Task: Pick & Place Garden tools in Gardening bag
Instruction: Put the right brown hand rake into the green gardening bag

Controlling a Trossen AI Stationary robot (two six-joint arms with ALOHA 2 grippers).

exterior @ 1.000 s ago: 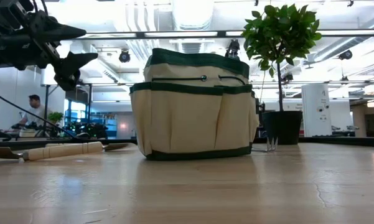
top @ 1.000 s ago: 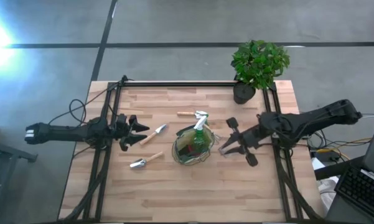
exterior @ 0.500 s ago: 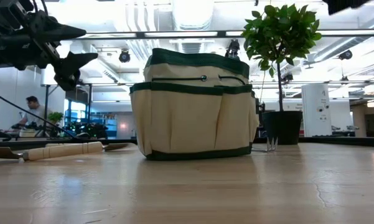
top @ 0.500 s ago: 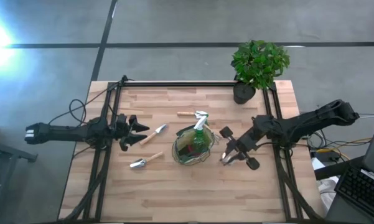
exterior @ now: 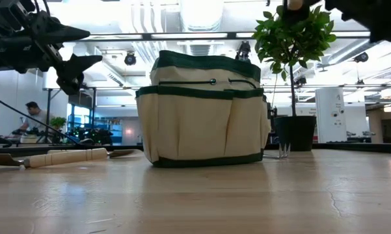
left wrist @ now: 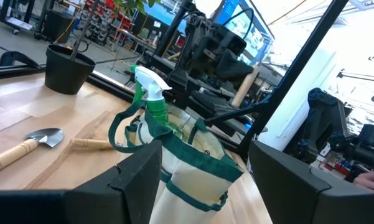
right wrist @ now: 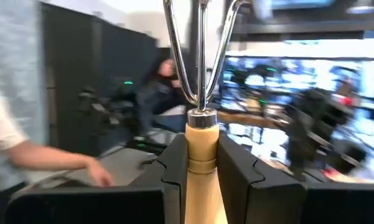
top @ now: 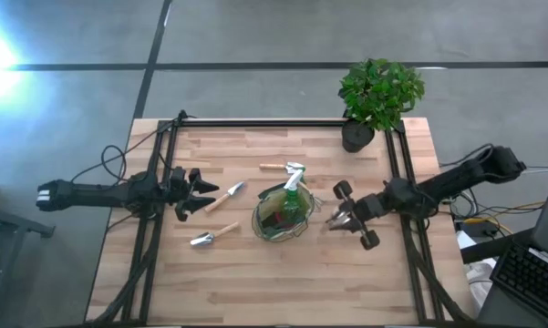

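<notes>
Since before, the right gripper (top: 339, 217), clamped on a fork (right wrist: 201, 93), turned beside the bag (top: 282, 214) near the table's (top: 255, 282) right edge, and it should lift the fork above the rim before lowering it, while the left gripper (top: 201, 193) waited partly open near the left edge.

bag (top: 283, 215) mid table, r gripper (top: 339, 219) beside, trowels (top: 224, 197) left

cream bag (exterior: 202, 123) with green trim, apparently
</notes>
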